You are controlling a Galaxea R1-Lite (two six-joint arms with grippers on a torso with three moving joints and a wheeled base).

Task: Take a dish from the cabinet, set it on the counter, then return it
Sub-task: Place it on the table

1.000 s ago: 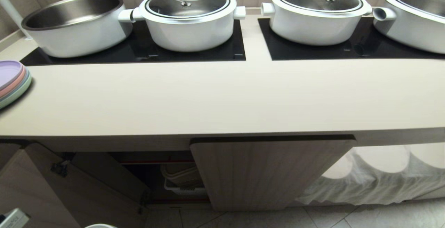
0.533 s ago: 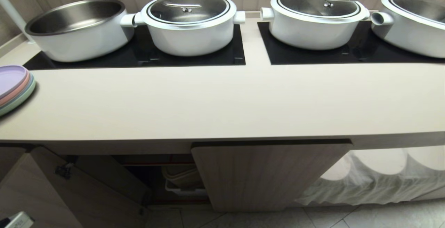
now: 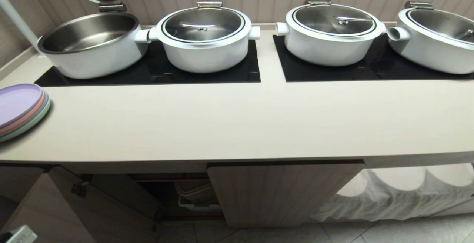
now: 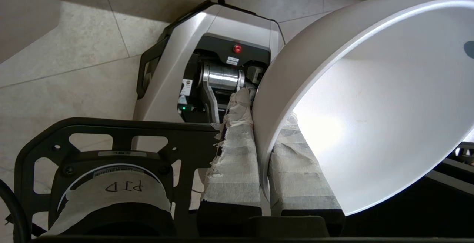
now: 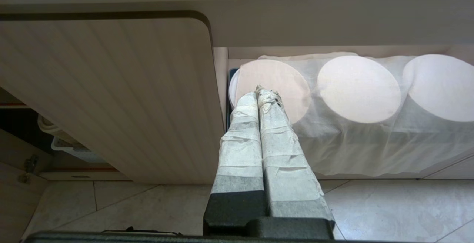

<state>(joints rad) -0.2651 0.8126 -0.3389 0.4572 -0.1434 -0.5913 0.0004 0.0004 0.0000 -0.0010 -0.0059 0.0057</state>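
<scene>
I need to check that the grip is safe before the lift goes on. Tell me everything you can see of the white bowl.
The bowl is plain white, smooth and glossy like ceramic, with a deep rounded body and a thin rim. It is tilted on its side, its lit inside facing the wrist camera, with a small dark mark near the picture's edge. The left gripper is shut on its rim: one taped finger sits outside the wall, the other inside. It hangs above the tiled floor and the robot's base, touching nothing else. The head view does not show it.
</scene>
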